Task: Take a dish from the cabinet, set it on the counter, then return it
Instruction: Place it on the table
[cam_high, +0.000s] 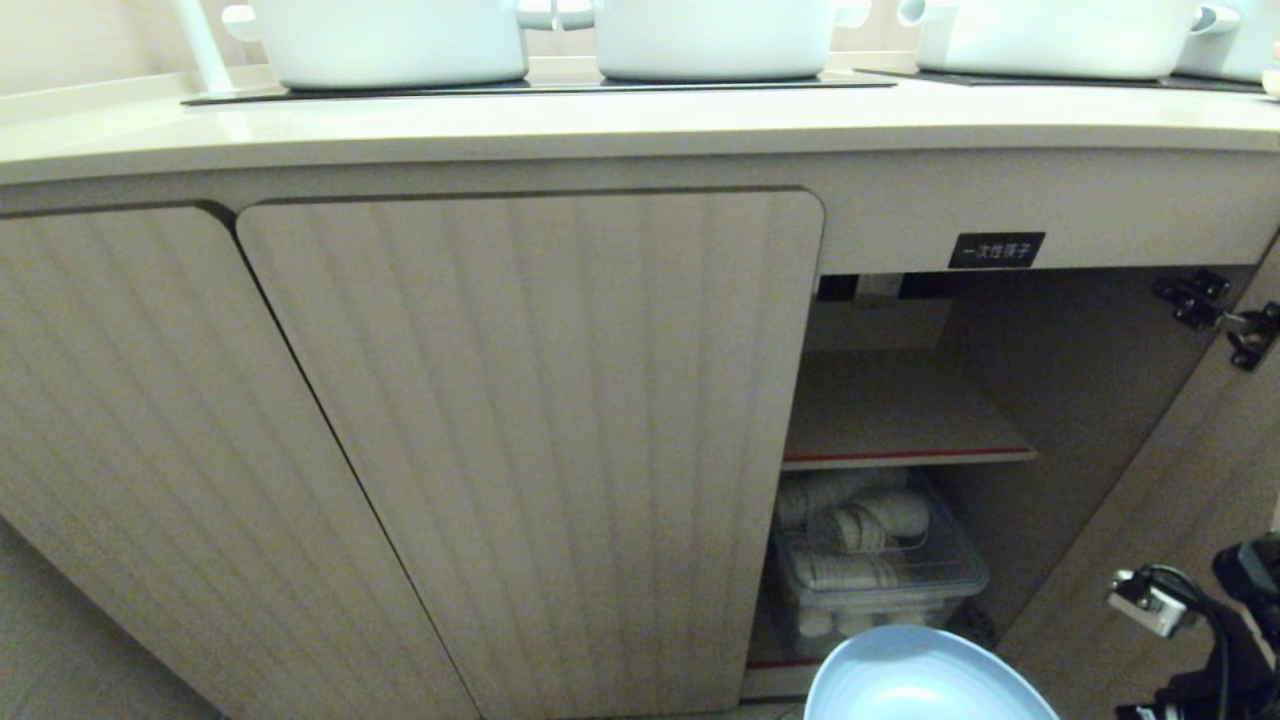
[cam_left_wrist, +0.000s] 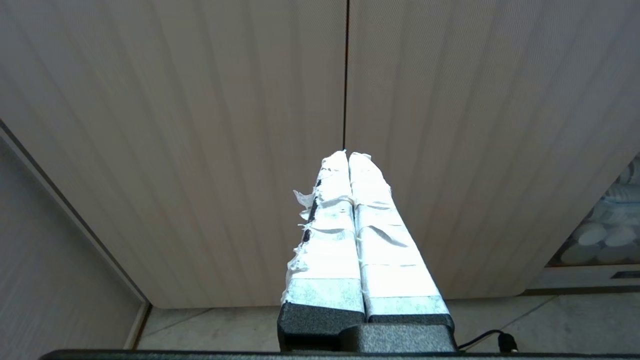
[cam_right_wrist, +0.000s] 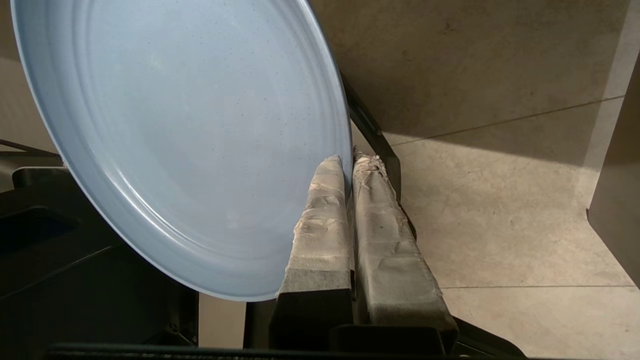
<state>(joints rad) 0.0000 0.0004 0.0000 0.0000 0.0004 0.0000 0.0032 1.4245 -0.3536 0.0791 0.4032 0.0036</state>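
The plate (cam_right_wrist: 190, 150) is out of the cabinet (cam_high: 900, 400), low before its open right bay. The right gripper (cam_right_wrist: 348, 165) has its jaws clenched on the rim. It looks stiff, smooth and breakable; an edge pinch may let it tilt. The left gripper (cam_left_wrist: 348, 156) idles, jaws pressed together.

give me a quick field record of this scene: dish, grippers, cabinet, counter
dish: light blue, pinched at its rim, out in front of the cabinet, low
right gripper: shut on the dish
left gripper: shut, empty, facing closed ribbed doors
cabinet: right door open, upper shelf bare, clear bin below
counter: white pots on cooktop, no dish
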